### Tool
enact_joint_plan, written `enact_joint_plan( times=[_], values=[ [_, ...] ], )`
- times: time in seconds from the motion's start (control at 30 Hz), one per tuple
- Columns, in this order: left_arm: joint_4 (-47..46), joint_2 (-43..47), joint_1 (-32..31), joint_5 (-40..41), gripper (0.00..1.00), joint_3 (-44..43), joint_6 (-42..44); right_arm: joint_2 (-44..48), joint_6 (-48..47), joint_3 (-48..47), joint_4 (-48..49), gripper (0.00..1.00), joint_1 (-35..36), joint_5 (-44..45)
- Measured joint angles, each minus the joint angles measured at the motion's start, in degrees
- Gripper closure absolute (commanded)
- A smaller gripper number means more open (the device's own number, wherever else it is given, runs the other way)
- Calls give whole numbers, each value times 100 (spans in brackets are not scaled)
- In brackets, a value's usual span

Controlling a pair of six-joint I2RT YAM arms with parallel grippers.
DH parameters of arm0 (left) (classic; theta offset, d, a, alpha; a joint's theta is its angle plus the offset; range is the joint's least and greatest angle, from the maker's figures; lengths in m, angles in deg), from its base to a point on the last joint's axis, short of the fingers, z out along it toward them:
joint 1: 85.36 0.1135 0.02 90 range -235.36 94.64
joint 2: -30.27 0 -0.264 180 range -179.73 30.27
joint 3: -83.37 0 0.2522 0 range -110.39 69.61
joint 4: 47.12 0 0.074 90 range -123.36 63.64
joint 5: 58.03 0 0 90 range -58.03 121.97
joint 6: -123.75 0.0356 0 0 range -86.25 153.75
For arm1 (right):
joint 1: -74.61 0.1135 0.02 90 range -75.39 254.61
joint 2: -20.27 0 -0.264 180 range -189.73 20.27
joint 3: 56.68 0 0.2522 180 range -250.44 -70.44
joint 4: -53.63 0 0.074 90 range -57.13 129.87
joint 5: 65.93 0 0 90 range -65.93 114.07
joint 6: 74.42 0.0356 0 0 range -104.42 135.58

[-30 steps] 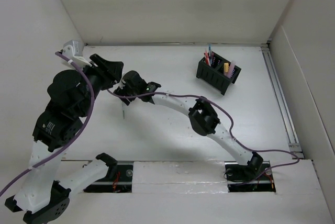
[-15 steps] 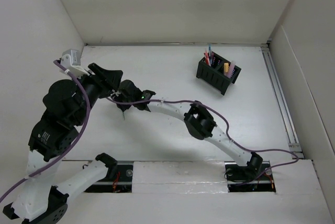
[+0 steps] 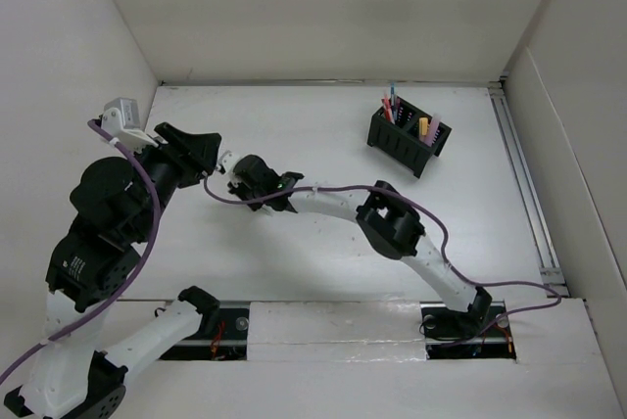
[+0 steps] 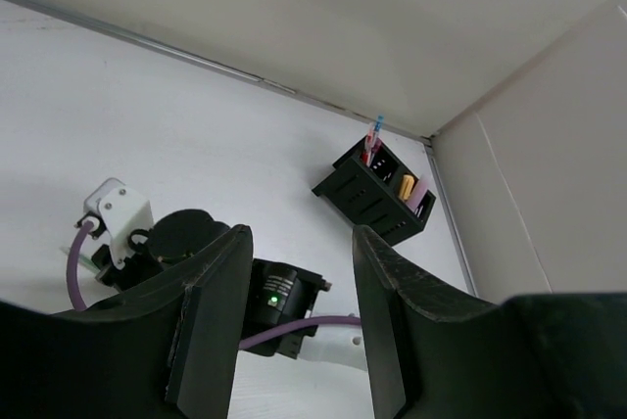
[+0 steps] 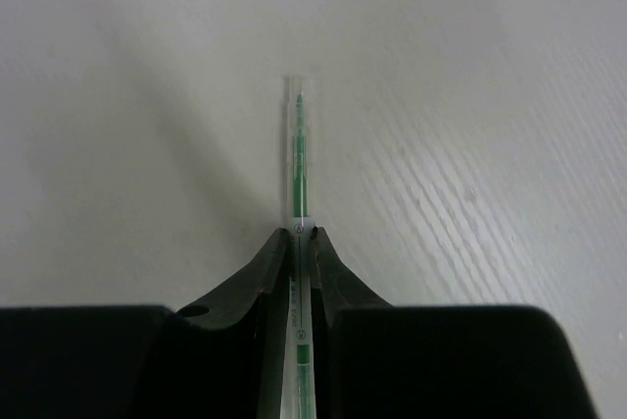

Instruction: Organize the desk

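Green ink in a clear barrel: that's the pen (image 5: 298, 155), and the right fingers (image 5: 263, 272) are pinched tight on it, its tip pointing out ahead over the white desk (image 3: 323, 116). Whether the tip touches the surface, can't tell. Over at the far left, the left fingers (image 4: 211, 311) are part open, raised above the desk, pointing nearly level, with the right arm's wrist just beside them. The desk lies flat beneath both arms, white walls around it. Back right, well apart from both arms, sits the black pen holder (image 3: 409, 135), with coloured pens upright in its compartments.
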Motion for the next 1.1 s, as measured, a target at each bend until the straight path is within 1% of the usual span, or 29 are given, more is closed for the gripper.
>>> enact_joint_plan(
  times=[0.07,0.17,0.27,0.33,0.37,0.43,0.5,0.57,0.67,0.73,0.8,1.0,1.1],
  values=[
    [-7,0,0,11,58,2,-2,334,-166,503,22,100,-24,-11],
    [-66,-2,0,15,58,87,-2,1110,-330,1606,2,100,-164,-181],
    [-166,-55,0,15,59,256,-9,2044,-369,2789,501,100,-542,-511],
    [-256,-155,0,9,59,339,-9,2577,-393,3233,745,100,-831,-732],
    [-310,-212,0,7,59,376,-11,2994,-398,3458,767,100,-1104,-752],
    [-435,-389,0,-37,59,431,-20,3541,-420,3633,1235,100,-1661,-992],
    [-546,-570,0,-109,59,466,-50,4011,-424,3759,1860,100,-2302,-1226],
    [-704,-732,0,-201,59,511,-98,4256,-396,3779,2555,100,-2968,-1561],
    [-866,-979,0,-278,59,584,-173,4203,-155,3751,3679,100,-3978,-2186],
    [-935,-1152,0,-317,59,629,-212,3875,129,3641,4350,100,-4531,-2579],
    [-964,-1294,0,-339,59,662,-247,3425,398,3550,4850,100,-4885,-2920],
    [-1054,-1464,0,-334,58,745,-317,2173,1213,3370,5639,100,-5346,-3856],
    [-1104,-1526,0,-289,58,745,-330,1873,1596,3368,5984,100,-5469,-4203]
  ],
)
